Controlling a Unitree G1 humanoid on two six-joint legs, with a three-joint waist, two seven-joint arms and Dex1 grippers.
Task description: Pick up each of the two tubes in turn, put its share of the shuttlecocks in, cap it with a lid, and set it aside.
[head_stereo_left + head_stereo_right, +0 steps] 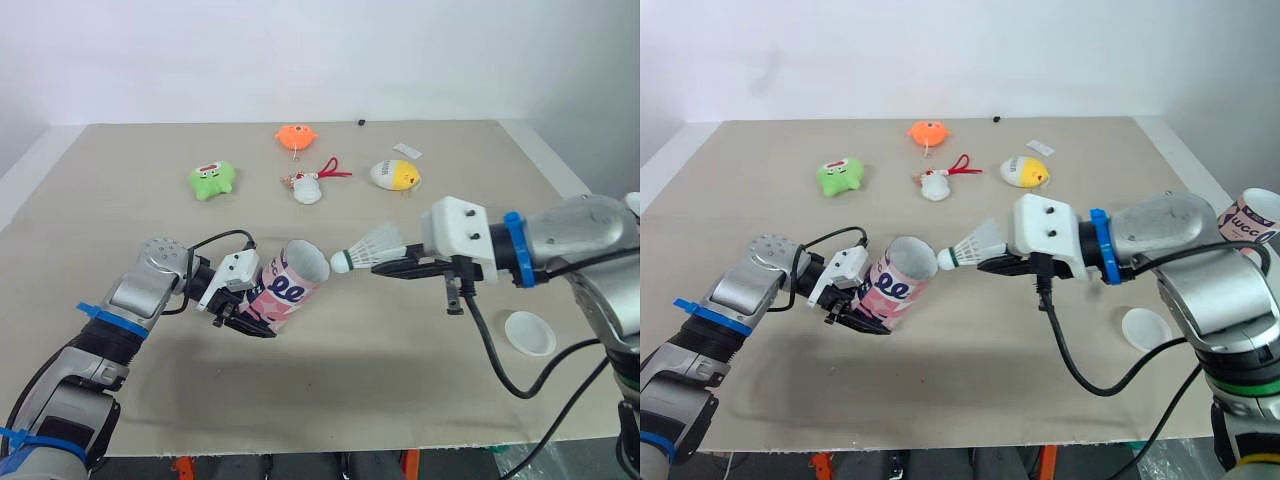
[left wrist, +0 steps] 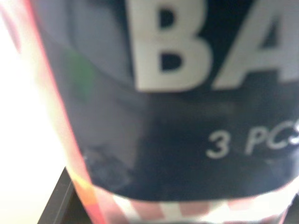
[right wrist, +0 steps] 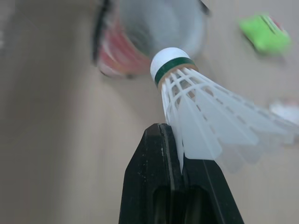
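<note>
My left gripper (image 1: pixel 243 312) is shut on a pink and white tube (image 1: pixel 285 287), held tilted above the table with its open mouth (image 1: pixel 307 261) facing right. My right gripper (image 1: pixel 392 268) is shut on the skirt of a white shuttlecock (image 1: pixel 368 251). Its cork tip with a green band (image 3: pixel 171 65) points at the tube mouth, a short gap away. A white lid (image 1: pixel 529 333) lies on the table near the right edge. A second tube (image 1: pixel 1252 220) stands at the far right. In the left wrist view the tube's dark printed label (image 2: pixel 187 93) is pressed close.
Small toys lie at the back of the table: a green one (image 1: pixel 212 180), an orange one (image 1: pixel 295 136), a white one with a red cord (image 1: pixel 310 186) and a yellow and white one (image 1: pixel 395 175). A black cable (image 1: pixel 500 360) hangs under my right arm.
</note>
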